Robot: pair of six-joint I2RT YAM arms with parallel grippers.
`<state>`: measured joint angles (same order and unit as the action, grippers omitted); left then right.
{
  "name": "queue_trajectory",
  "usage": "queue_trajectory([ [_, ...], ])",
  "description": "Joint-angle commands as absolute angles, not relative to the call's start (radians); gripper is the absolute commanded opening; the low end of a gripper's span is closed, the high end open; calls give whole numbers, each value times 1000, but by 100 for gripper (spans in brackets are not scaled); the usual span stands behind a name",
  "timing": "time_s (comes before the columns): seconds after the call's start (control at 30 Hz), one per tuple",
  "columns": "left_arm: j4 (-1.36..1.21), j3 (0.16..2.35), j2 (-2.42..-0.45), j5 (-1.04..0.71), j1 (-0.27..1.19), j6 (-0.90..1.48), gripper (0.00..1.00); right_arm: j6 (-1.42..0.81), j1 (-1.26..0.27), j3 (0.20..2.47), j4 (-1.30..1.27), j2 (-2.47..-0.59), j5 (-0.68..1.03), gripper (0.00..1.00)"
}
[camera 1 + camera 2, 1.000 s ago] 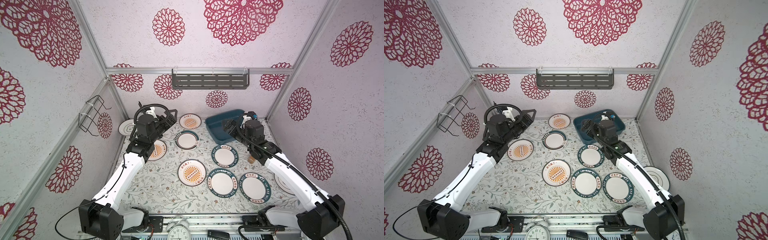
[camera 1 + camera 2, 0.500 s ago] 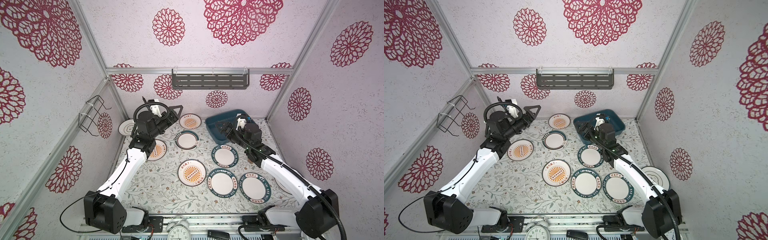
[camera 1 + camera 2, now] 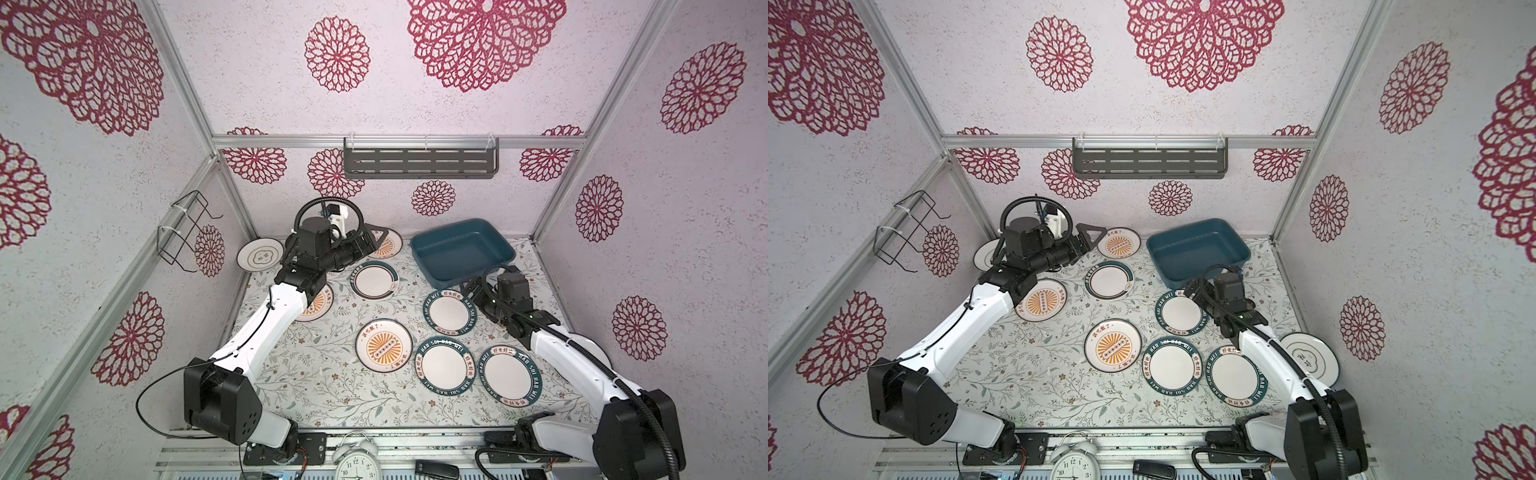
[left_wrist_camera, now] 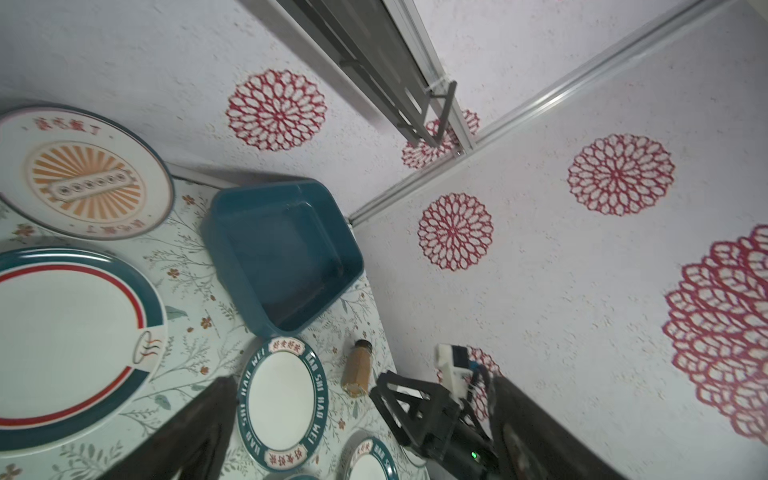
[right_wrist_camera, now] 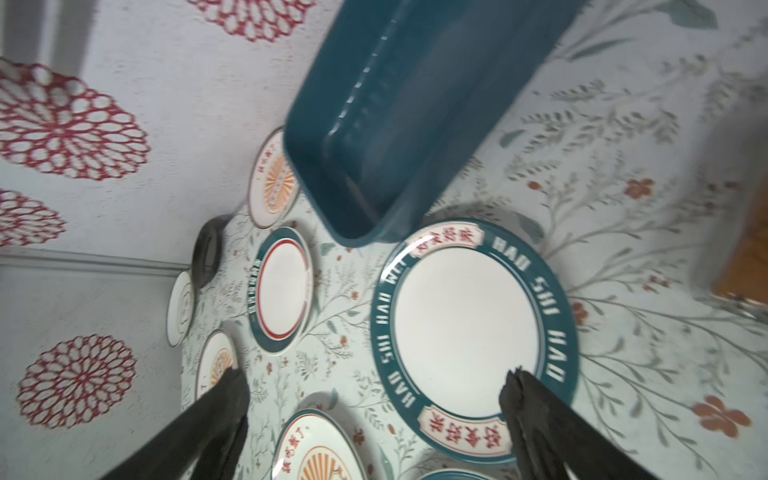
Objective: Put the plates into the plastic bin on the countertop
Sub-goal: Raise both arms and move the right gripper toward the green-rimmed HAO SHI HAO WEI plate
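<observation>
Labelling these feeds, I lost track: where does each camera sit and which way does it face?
Top views: high in front, looking down and back over the countertop; left arm, right arm show.
Left wrist: raised, facing across toward the plastic bin; open left pincer at the edges.
Right wrist: low, facing down at a lettered plate; open right pincer shows.
Shared: bin and that plate.

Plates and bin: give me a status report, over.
Left end effector open, empty. Right end effector open at teal-rimmed plate edge, by bin. Bin empty; plates lie outside it. Small bottle near that plate, clear of bin.
</observation>
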<state>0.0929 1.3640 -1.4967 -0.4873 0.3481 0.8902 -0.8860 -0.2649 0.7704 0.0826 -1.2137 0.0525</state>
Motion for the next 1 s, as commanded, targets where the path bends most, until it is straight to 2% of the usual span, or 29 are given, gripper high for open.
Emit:
queue_trajectory([
  [0.0,88,1429,-1544,-638,355,888,97,-911,-236,724,68,-1166,57,99],
  [0.1,82,1476,-1608,-743,357,916,97,-919,-217,664,22,-1154,83,99],
  [0.17,259,1556,-1642,-682,360,840,97,-915,-209,635,-22,-1156,104,99],
  [0.37,400,1624,-1723,-612,366,764,97,-901,-179,632,-5,-1216,154,99],
  [0.53,647,1721,-1804,-545,431,523,97,-822,-169,636,-5,-1294,245,99],
  [0.73,674,1662,-1844,-596,462,472,97,-811,-164,585,-117,-1314,261,99],
  [0.97,700,1672,-1883,-616,463,438,97,-800,-154,597,-147,-1436,350,82],
])
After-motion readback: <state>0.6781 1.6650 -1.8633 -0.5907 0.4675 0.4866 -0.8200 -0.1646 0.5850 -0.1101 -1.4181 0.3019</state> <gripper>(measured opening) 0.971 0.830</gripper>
